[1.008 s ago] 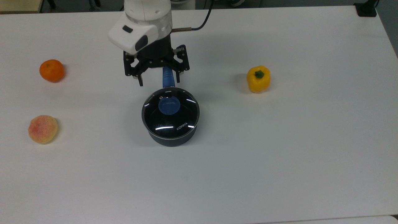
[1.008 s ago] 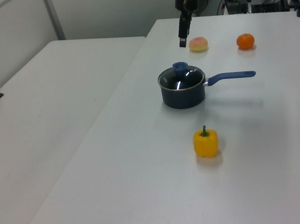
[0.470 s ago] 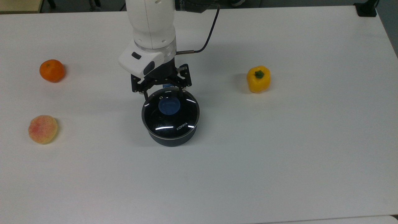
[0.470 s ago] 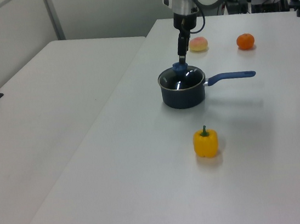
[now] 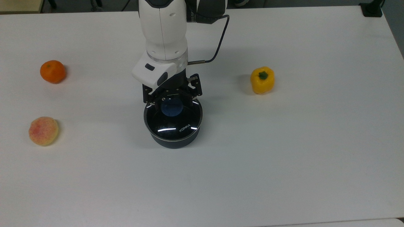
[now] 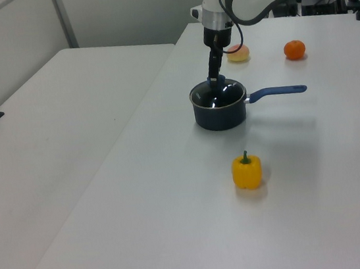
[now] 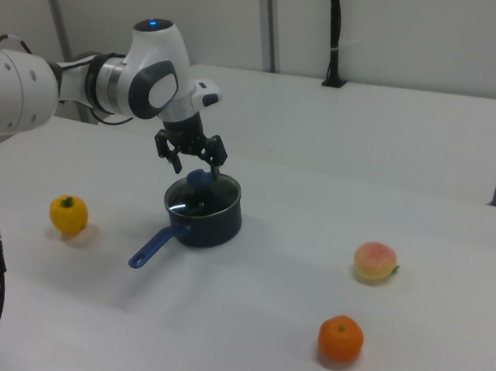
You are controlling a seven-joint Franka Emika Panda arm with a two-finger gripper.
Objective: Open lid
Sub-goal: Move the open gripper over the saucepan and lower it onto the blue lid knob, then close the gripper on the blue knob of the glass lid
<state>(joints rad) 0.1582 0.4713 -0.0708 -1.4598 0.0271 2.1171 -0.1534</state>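
The round glass lid (image 5: 175, 123) with white "KONKA" lettering sits closed on the dark saucepan (image 5: 173, 141) at the table's middle. Its blue knob (image 5: 172, 108) is at the centre. My gripper (image 5: 172, 102) hangs open right over the knob, one finger on each side of it and neither touching it. In the left view the gripper (image 6: 213, 81) comes down onto the lid (image 6: 218, 95), and the pan's blue handle (image 6: 278, 91) points to the left view's right. In the right view the gripper (image 7: 195, 172) straddles the knob (image 7: 200, 180).
An orange (image 5: 52, 71) and a peach (image 5: 43, 130) lie at the top view's left. A yellow bell pepper (image 5: 262, 79) stands at the top view's right. The arm's cable (image 5: 218, 44) trails behind the wrist.
My gripper has moved from behind the pan, above its handle, forward and down until its open fingers straddle the lid's knob. The lid and pan have not moved.
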